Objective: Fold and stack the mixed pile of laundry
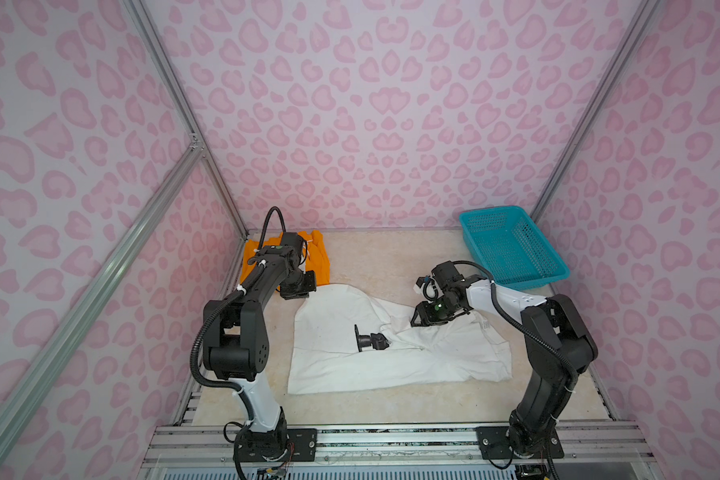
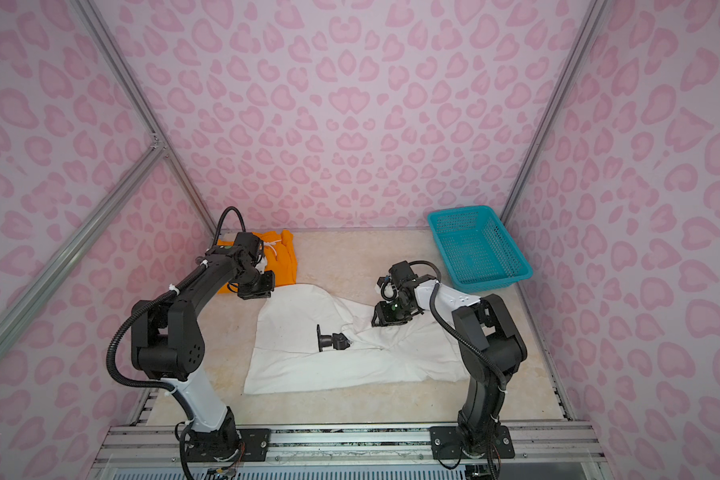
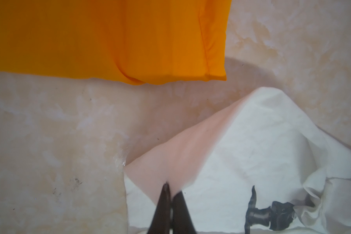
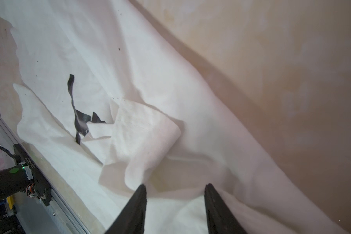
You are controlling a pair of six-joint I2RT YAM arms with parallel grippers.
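The left gripper is clamped on a corner of the white T-shirt, spread near the orange shorts; the right gripper hangs open over its rumpled side and should pinch 1 edge, then pull taut

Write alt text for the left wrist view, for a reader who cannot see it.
Shut black fingers pinch a raised fold of the white T-shirt beside its black print. Orange shorts lie flat beyond, on the pale marbled table.

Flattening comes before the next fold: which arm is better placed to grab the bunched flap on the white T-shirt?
Right: the right gripper hangs open beside the bunched flap, while the left gripper is shut on a corner of the white T-shirt.
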